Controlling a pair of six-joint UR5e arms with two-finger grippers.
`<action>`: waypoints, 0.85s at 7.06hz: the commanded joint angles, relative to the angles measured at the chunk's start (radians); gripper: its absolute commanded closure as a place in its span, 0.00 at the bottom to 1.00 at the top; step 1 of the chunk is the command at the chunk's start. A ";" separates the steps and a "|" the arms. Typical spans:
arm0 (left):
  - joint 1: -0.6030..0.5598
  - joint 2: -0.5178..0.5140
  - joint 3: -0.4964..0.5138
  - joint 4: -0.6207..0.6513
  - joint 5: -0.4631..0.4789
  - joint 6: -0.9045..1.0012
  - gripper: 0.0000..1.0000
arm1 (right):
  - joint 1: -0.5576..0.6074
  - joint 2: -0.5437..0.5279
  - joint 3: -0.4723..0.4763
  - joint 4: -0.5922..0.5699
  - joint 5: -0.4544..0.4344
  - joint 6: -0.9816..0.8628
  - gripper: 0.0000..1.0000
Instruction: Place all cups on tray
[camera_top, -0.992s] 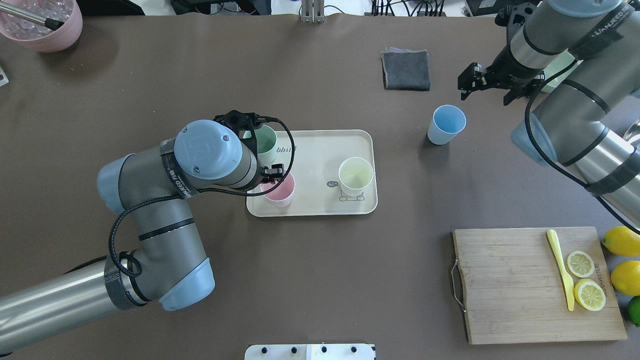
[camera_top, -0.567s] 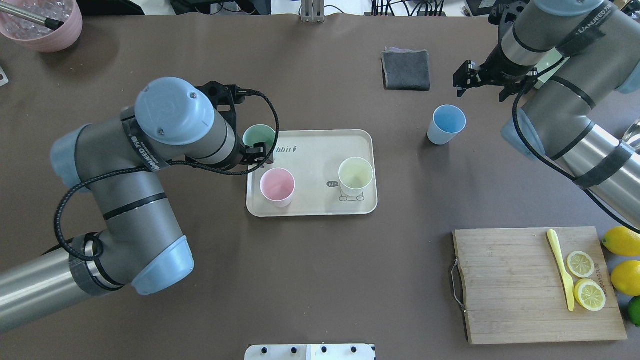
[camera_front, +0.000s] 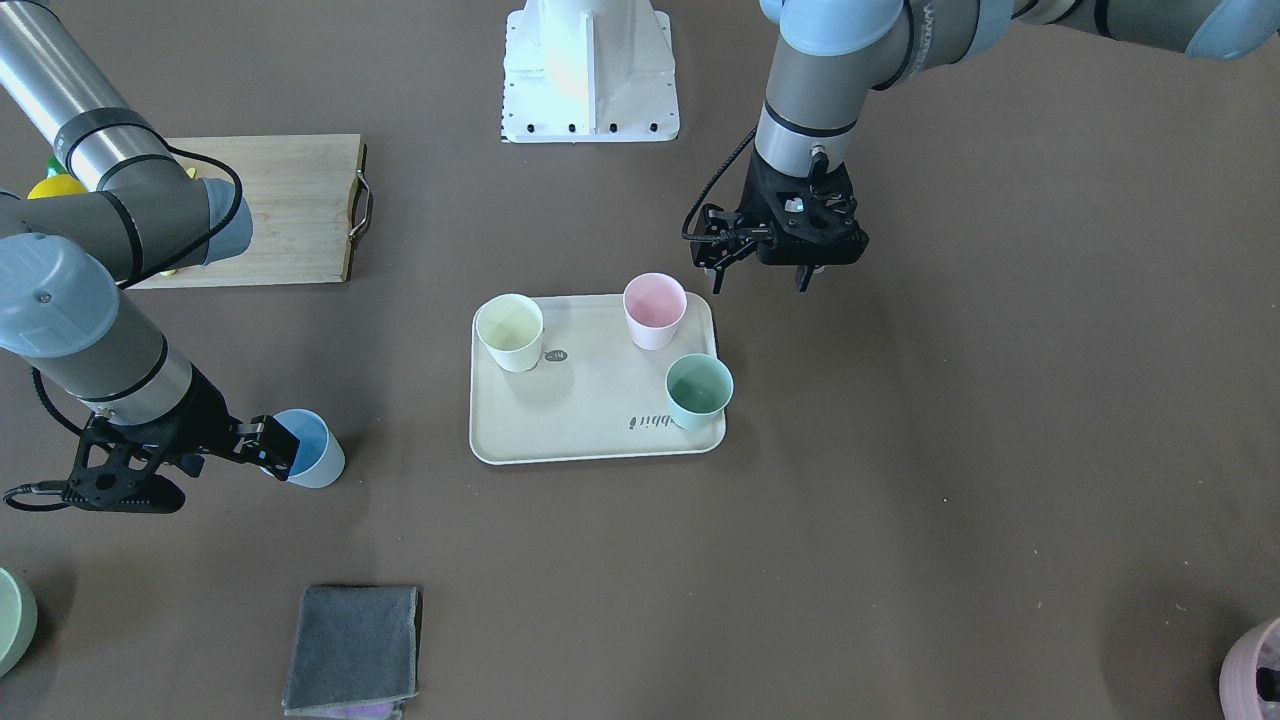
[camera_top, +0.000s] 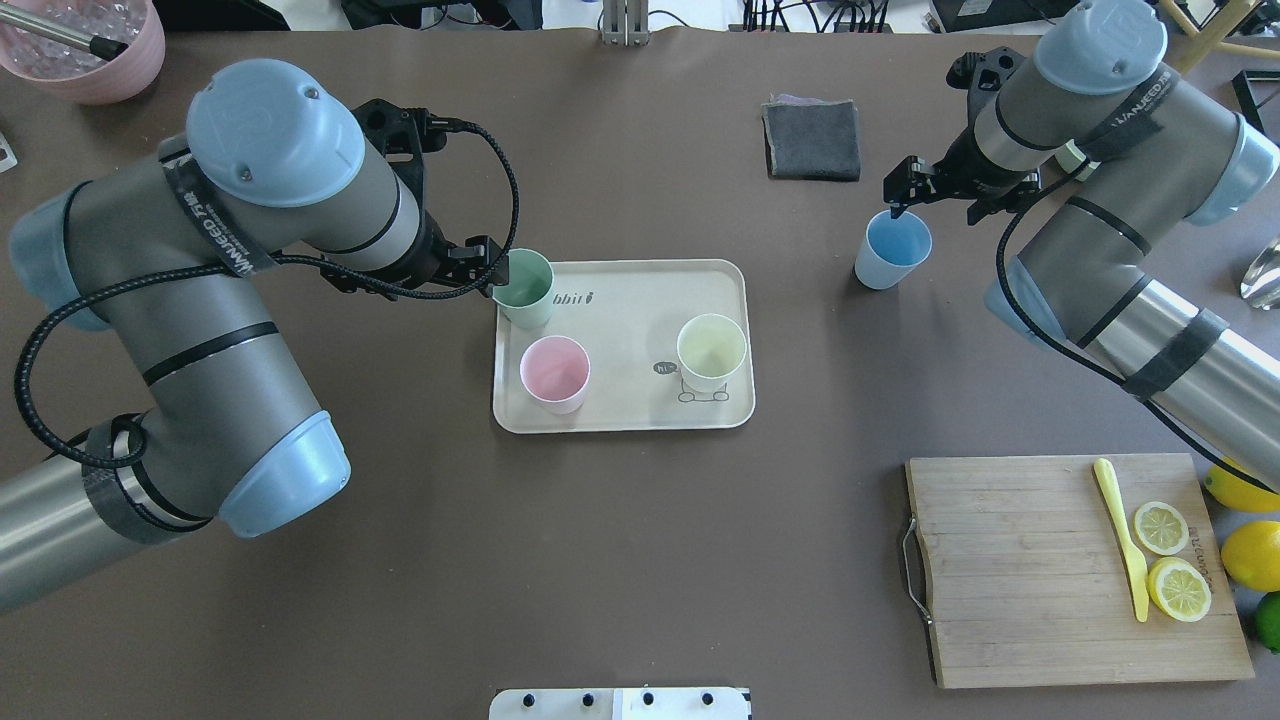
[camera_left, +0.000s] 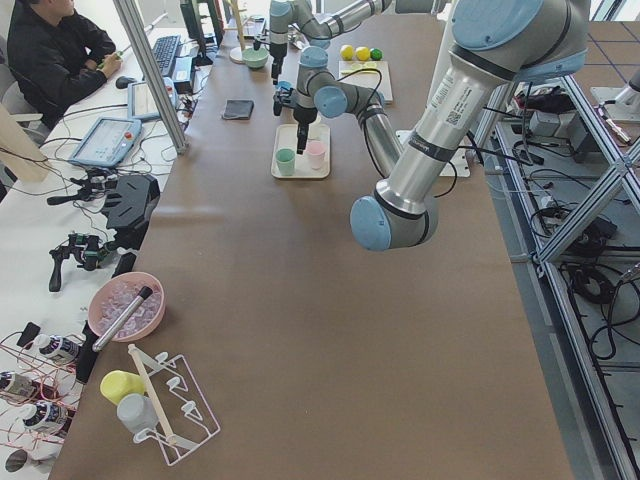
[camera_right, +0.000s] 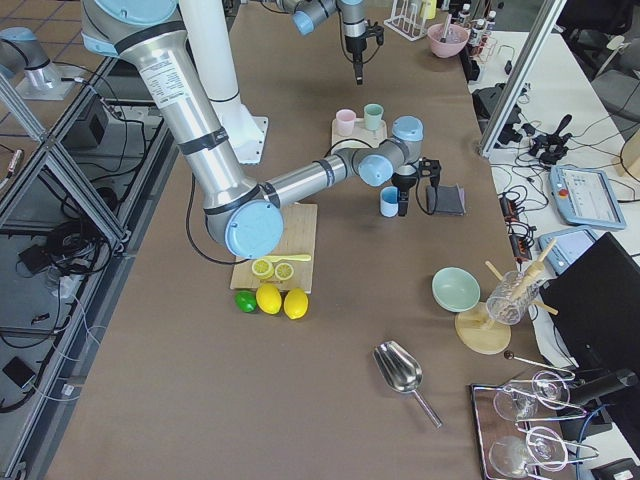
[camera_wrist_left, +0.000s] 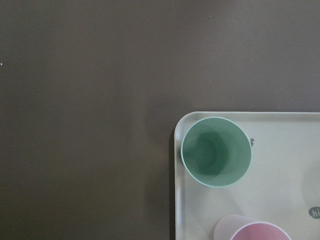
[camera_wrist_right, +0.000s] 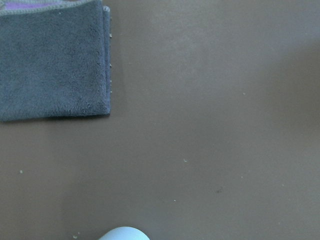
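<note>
Since three cups stood upright on the tray (camera_top: 625, 330), only the blue cup (camera_top: 893, 249) was left out. The green cup (camera_top: 525, 287) sat at the tray's far left corner, the pink cup (camera_top: 556, 373) at the near left and the yellow cup (camera_top: 711, 352) toward the right. The blue cup stood upright on the bare table, well to the right of the tray, with a folded gray cloth (camera_top: 812, 140) farther back.

Step in hand, as I judged it: the right arm reaching for the blue cup. The right gripper (camera_top: 935, 197) pointed down with its fingers spread and nothing between them. One finger was over or just behind the cup's far rim, not around the cup yet. The right wrist view caught only a sliver of rim at its bottom edge, so the gripper sat a bit beyond the cup.

The left gripper (camera_front: 758, 284) hung spread and empty above the table, just off the tray's left end, touching no cup. It looked done on its side.

The next move probably called for shifting the right gripper back toward the robot so the fingers straddled the cup wall. It would then lower, pinch, lift, carry left, and set the cup down in the open middle of the tray, clear of the others. The cup looked light and tall, so an off-centre pinch could tip it.
</note>
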 joint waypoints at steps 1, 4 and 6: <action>-0.003 0.000 0.014 -0.001 0.000 0.002 0.02 | -0.004 -0.021 0.016 0.002 0.012 0.002 0.00; -0.003 -0.003 0.013 -0.001 0.000 0.002 0.02 | -0.042 -0.047 0.010 0.004 0.005 0.002 0.01; -0.004 -0.005 0.011 -0.001 0.000 0.003 0.02 | -0.061 -0.047 0.010 0.004 0.001 0.017 0.79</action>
